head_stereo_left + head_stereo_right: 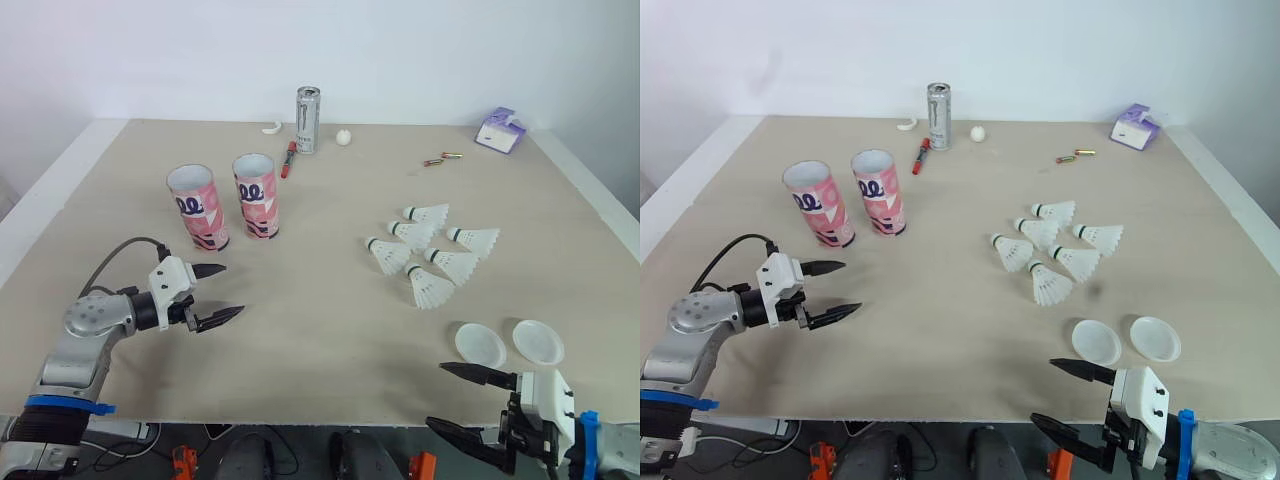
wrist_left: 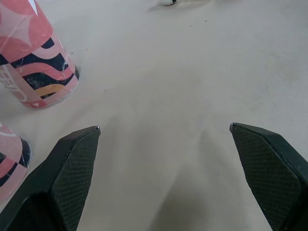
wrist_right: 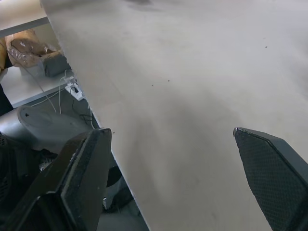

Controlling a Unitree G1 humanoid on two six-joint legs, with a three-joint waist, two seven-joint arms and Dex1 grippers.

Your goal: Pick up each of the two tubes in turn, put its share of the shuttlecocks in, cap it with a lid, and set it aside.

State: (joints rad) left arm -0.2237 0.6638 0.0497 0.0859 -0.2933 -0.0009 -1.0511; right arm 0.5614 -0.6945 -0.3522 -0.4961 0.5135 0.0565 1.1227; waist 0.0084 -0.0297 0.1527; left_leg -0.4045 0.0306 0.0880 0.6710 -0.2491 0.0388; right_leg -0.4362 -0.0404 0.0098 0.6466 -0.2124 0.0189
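Note:
Two pink patterned tubes stand upright and open-topped at the table's left: one tube (image 1: 198,206) further left, the other tube (image 1: 257,195) just right of it. Several white shuttlecocks (image 1: 432,254) lie in a cluster at the right centre. Two round white lids (image 1: 480,344) (image 1: 538,341) rest flat near the front right edge. My left gripper (image 1: 217,293) is open and empty, low over the table in front of the tubes; the nearer tube (image 2: 33,57) appears in the left wrist view. My right gripper (image 1: 455,396) is open and empty at the table's front edge, left of the lids.
At the back stand a silver can (image 1: 308,119), a red marker (image 1: 289,158), a small white ball (image 1: 344,137) and a curved white piece (image 1: 272,127). Two small batteries (image 1: 441,158) and a purple tissue box (image 1: 500,130) lie at the back right. The table's front edge (image 3: 103,139) is beside my right gripper.

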